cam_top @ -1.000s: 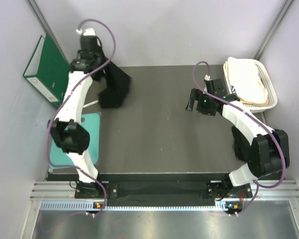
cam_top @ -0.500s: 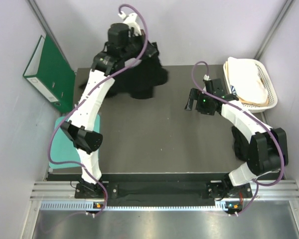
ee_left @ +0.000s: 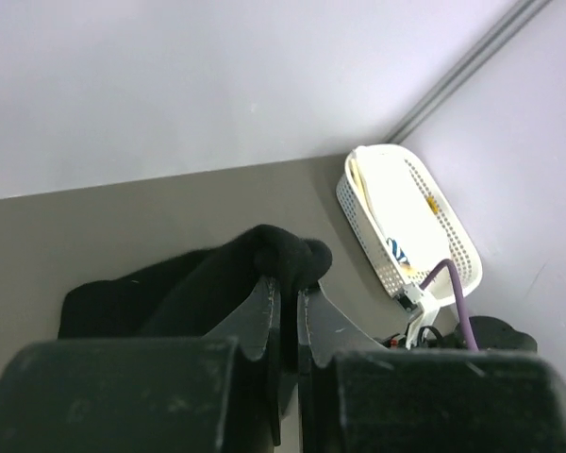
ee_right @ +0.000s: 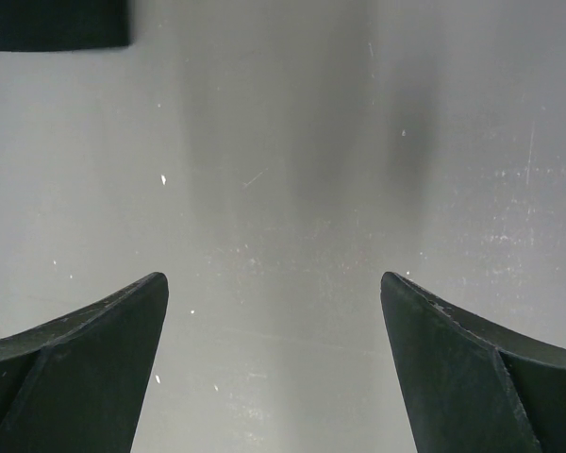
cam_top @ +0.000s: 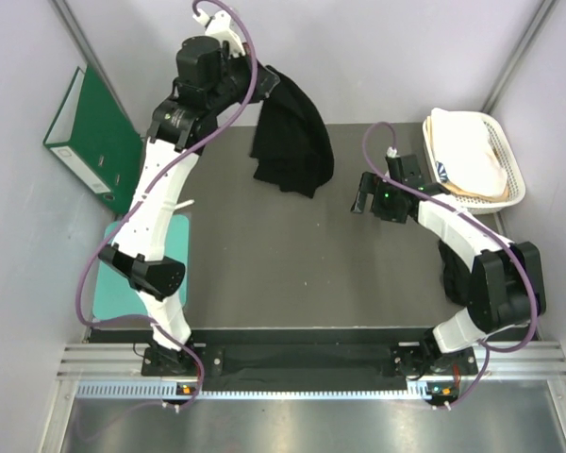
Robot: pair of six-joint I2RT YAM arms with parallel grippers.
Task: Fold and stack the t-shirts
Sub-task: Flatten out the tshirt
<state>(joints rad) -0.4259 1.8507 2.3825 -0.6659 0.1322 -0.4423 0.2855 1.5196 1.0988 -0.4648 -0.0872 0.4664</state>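
From above, the left end effector point(cam_top: 264, 85) is raised over the far edge of the surface point(cam_top: 292, 274), and one black shirt point(cam_top: 292, 142) hangs from it in a bunched drape. The lower hem sits just over or on the surface; I cannot tell which. The right end effector point(cam_top: 362, 193) hovers low at mid-right, well apart from the shirt. A white basket point(cam_top: 515, 189) with a cream cloth point(cam_top: 467, 151) in it stands at the far right, while a teal mat point(cam_top: 108, 297) and a green binder point(cam_top: 90, 132) lie to the left.

The left wrist camera shows that end effector's fingers pinched together on a fold of the shirt, and the rest of the cloth trails below.

In the right wrist view the fingers are spread wide with only bare surface between them, so they hold nothing.

The task looks barely started. No shirt is spread flat, folded or stacked, and this one has yet to be laid out.

In view are one shirt, another black cloth, one basket, one cream cloth, one mat and one binder.
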